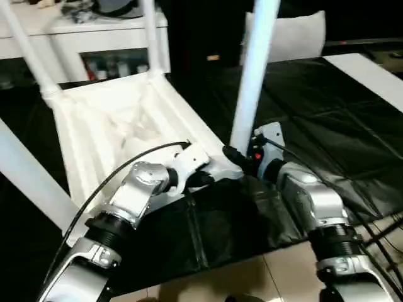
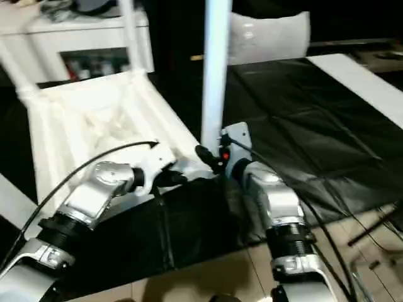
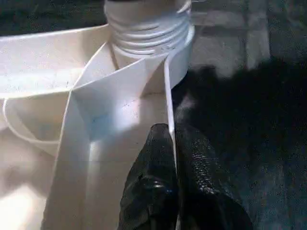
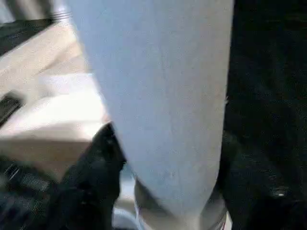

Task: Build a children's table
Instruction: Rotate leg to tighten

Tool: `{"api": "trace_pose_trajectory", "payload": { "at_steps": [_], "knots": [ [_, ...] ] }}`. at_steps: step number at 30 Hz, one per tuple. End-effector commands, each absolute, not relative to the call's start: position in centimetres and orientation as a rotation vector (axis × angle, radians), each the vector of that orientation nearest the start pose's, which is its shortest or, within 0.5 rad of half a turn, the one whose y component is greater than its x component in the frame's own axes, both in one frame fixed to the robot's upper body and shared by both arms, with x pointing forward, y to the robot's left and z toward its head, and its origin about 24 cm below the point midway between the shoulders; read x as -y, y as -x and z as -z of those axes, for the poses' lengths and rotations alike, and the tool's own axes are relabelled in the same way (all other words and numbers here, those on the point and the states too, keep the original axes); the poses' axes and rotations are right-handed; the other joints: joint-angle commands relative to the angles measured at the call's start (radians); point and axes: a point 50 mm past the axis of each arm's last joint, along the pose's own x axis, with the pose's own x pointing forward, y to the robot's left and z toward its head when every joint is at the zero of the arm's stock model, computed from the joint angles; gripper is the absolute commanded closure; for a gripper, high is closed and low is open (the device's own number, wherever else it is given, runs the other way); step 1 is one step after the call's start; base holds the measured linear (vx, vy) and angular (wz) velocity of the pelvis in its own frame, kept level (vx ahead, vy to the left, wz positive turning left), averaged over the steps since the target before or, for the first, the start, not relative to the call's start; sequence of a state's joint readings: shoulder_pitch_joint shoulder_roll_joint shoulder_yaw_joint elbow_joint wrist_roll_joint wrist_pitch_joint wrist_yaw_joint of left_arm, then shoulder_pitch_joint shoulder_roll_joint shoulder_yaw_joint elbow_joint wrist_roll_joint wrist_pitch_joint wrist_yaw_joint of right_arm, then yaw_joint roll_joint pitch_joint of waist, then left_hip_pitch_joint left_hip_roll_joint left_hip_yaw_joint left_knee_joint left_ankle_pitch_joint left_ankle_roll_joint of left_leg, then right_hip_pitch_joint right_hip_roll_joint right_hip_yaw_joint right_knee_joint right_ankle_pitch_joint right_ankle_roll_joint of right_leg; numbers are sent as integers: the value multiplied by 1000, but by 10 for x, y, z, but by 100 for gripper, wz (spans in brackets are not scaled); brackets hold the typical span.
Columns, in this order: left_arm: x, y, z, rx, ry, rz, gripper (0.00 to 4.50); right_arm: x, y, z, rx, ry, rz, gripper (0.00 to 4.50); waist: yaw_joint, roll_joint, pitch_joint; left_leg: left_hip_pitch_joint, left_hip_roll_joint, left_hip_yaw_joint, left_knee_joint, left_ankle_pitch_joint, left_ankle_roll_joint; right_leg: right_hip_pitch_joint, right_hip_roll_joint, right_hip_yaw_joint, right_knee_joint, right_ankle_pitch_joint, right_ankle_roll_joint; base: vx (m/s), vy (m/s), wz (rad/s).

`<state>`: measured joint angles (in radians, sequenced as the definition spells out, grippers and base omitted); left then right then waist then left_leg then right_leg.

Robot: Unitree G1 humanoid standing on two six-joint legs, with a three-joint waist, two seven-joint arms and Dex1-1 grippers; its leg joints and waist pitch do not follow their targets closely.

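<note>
Table point(image 1: 119, 126): upside down on black sheet point(image 1: 327, 113), ahead of you.
Left gripper point(image 3: 175, 158): your wrist view shows it pinching a rib by the threaded socket point(image 3: 148, 28).
Right gripper point(image 4: 163, 158): clamped around upright leg point(image 1: 255, 75).

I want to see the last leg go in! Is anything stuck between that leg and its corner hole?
Nothing visible is in the way. The leg stands upright with the right gripper around it, its threaded end already at the tabletop's corner socket. The left gripper pinches the tabletop's rim.
</note>
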<state>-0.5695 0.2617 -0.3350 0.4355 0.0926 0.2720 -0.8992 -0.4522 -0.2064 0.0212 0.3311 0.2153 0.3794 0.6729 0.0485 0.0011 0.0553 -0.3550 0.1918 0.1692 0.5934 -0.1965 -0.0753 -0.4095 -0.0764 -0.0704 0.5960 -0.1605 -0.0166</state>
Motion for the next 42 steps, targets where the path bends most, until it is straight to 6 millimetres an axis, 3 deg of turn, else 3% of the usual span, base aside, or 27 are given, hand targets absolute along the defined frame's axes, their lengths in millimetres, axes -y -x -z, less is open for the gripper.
{"api": "trace_pose_trajectory", "payload": {
  "at_steps": [1, 3, 8, 13, 14, 15, 20, 30, 31, 34, 35, 39, 42],
  "knots": [
    [-84, -318, -66, -328, -516, 1185, 450, 120, -315, -66, -256, -84, -861, 124, 4, 0, -76, -4, 28, -4, -63, -118, 71, 64, -59, 45, -57, -137, -219, 0, 0, 0],
    [-92, -315, -63, -342, -556, 1250, 450, 133, -311, -66, -262, -48, -904, 94, 15, 1, -74, -4, 29, -2, -62, -106, 79, 64, -61, 45, -56, -125, -231, 0, 0, 0],
    [-103, -310, -62, -330, -602, 1360, 450, 152, -304, -71, -255, 23, -1017, 53, 23, 4, -69, 4, 34, -3, -68, -177, 50, 60, -60, 44, -65, -217, -220, 0, 0, 0],
    [-111, -304, -64, -323, -619, 1544, 450, 161, -293, -78, -277, 79, -1218, 48, 44, 2, -69, 5, 37, 0, -68, -178, 55, 59, -63, 46, -62, -214, -222, 0, 0, 0],
    [-114, -302, -64, -334, -630, 1581, 450, 163, -291, -78, -277, 104, -1262, 65, 47, 2, -70, 5, 39, 0, -68, -179, 53, 59, -64, 45, -61, -215, -224, 0, 0, 0],
    [-115, -301, -64, -343, -639, 1603, 450, 164, -289, -78, -276, 128, -1291, 83, 47, -4, -70, 5, 38, 1, -67, -177, 55, 59, -64, 45, -60, -214, -224, 0, 0, 0],
    [-118, -301, -66, -342, -672, 1663, 450, 165, -283, -77, -311, 119, -1400, 107, 61, -3, -71, 5, 40, 1, -66, -163, 59, 58, -66, 45, -57, -212, -230, 0, 0, 0],
    [-119, -298, -65, -355, -688, 1769, 450, 160, -273, -73, -380, 42, -1549, 185, 64, -5, -71, 3, 40, 1, -66, -163, 54, 59, -67, 44, -60, -243, -221, 0, 0, 0],
    [-119, -298, -65, -355, -687, 1770, 450, 159, -272, -73, -382, 39, -1551, 210, 65, -5, -71, 4, 40, 0, -67, -166, 50, 58, -67, 44, -60, -249, -219, 0, 0, 0],
    [-119, -299, -65, -356, -665, 1764, 450, 159, -272, -73, -385, 25, -1555, 215, 64, -6, -72, 3, 40, 0, -66, -162, 48, 59, -66, 44, -59, -246, -217, 0, 0, 0],
    [-119, -299, -65, -356, -655, 1761, 450, 159, -272, -73, -385, 18, -1556, 236, 64, -6, -71, 3, 40, 0, -66, -160, 49, 59, -67, 45, -59, -244, -217, 0, 0, 0],
    [-118, -301, -65, -386, -538, 1664, 450, 152, -278, -74, -355, -53, -1454, 242, 63, -8, -70, 3, 40, 1, -67, -156, 46, 59, -66, 44, -59, -255, -219, 0, 0, 0],
    [-116, -304, -66, -382, -526, 1604, 450, 147, -285, -72, -353, -65, -1354, 242, 56, -11, -63, 4, 33, -1, -70, -198, 27, 55, -68, 43, -72, -375, -181, 0, 0, 0]
  ]
}}
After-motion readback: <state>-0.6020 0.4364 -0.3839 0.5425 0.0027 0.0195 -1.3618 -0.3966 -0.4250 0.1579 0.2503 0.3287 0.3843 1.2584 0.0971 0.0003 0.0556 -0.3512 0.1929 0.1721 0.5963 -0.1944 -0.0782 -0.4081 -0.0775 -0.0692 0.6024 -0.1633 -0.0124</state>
